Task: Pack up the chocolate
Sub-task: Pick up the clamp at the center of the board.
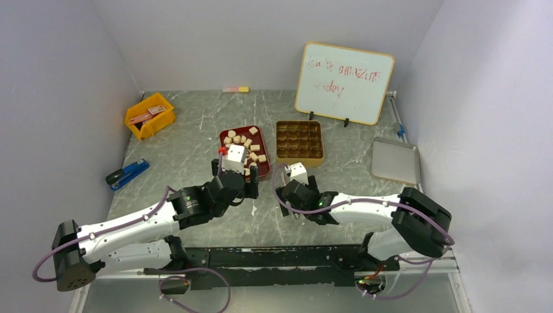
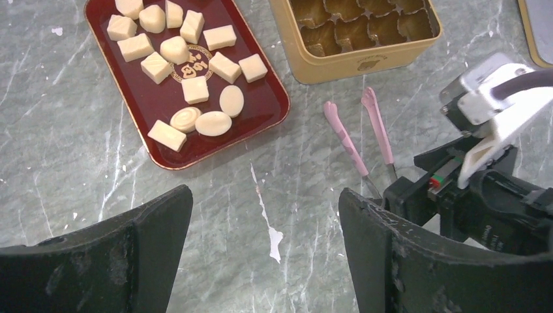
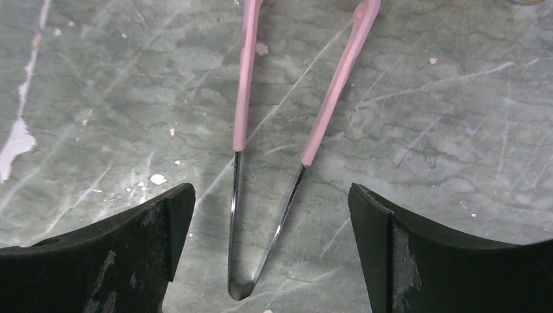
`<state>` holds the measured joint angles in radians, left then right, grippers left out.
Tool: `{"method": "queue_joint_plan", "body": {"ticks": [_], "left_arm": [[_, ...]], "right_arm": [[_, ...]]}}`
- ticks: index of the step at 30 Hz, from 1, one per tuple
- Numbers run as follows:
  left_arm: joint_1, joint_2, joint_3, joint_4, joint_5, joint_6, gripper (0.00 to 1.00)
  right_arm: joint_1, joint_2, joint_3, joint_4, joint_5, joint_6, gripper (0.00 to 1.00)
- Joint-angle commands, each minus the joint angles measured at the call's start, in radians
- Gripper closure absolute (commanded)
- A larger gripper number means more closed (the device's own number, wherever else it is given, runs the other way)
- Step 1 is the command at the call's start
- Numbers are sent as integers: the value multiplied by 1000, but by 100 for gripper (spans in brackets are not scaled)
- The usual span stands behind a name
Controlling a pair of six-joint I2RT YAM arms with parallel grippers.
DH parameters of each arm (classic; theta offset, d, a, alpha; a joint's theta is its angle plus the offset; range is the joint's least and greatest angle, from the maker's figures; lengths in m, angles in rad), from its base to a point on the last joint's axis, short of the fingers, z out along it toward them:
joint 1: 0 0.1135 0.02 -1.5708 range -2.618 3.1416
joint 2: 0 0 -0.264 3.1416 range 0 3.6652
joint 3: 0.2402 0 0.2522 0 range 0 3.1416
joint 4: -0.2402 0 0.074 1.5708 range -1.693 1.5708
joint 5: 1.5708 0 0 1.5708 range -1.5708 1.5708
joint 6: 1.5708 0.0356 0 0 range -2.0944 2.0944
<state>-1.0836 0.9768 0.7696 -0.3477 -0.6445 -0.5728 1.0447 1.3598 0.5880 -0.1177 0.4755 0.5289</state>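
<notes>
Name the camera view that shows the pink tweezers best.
Right wrist: the tweezers fill the frame, pink arms and joined metal end clear. Left wrist shows them small, metal end hidden by the right arm. Top external barely shows them.

White-and-black arms (image 1: pixel 130 222), black hands (image 2: pixel 264 194), purple cables (image 1: pixel 37 268)
</notes>
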Motion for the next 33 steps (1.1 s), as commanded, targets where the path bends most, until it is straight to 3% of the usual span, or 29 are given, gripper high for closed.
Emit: {"method": "queue_joint_plan", "body": {"ticks": [1, 9, 21, 33], "left_arm": [[-6, -20, -5, 33, -25, -6, 13], [-6, -27, -13, 41, -34, 2, 13], [-6, -22, -18, 42, -34, -4, 13], [-6, -30, -19, 20, -46, -26, 13]], "right_arm": [[12, 52, 37, 51, 42, 29, 8], [14, 83, 32, 72, 47, 45, 20], [24, 90, 9, 60, 29, 82, 57], [61, 36, 26, -10, 59, 102, 77]]}}
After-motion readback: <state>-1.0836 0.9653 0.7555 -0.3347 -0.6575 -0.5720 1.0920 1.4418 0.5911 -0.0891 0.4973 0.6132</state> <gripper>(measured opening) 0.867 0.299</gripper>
